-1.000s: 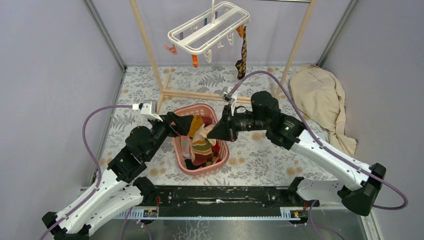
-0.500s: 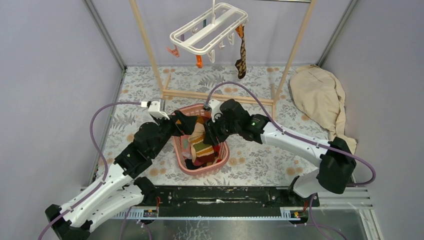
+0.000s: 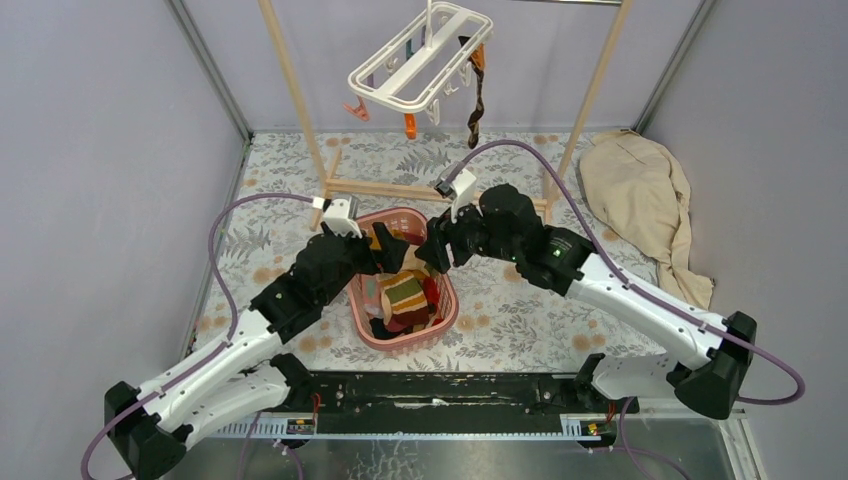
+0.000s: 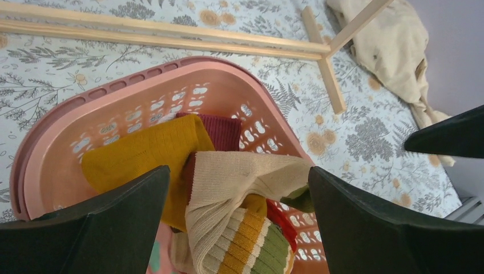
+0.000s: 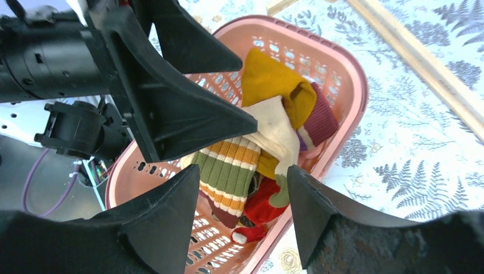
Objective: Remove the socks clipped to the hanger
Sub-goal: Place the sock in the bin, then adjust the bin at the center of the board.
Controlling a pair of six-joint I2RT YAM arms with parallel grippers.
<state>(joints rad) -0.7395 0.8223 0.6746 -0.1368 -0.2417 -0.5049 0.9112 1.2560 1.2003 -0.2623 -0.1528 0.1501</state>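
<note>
The white hanger (image 3: 425,55) dangles from the rack's rod at the top, with one brown patterned sock (image 3: 476,108) still clipped at its right end. Below it stands a pink basket (image 3: 446,318) holding several socks: a cream, mustard and green striped one (image 5: 228,171), a mustard one (image 4: 142,151) and a red one (image 5: 265,205). My left gripper (image 3: 385,250) hovers open over the basket's left side, the striped sock (image 4: 251,240) showing beneath its jaws (image 4: 238,171). Over the basket's far right rim my right gripper (image 3: 432,250) is open with nothing held (image 5: 242,171).
The wooden rack's post (image 3: 300,100) and floor bar (image 3: 400,190) stand just behind the basket. A large beige cloth (image 3: 640,200) lies at the right wall. Orange clips (image 3: 410,125) hang free under the hanger. Grey walls close in both sides.
My right gripper has opened and the cream striped sock it held up now lies in the basket. The left arm reached further over the basket. The hanger has swung.
</note>
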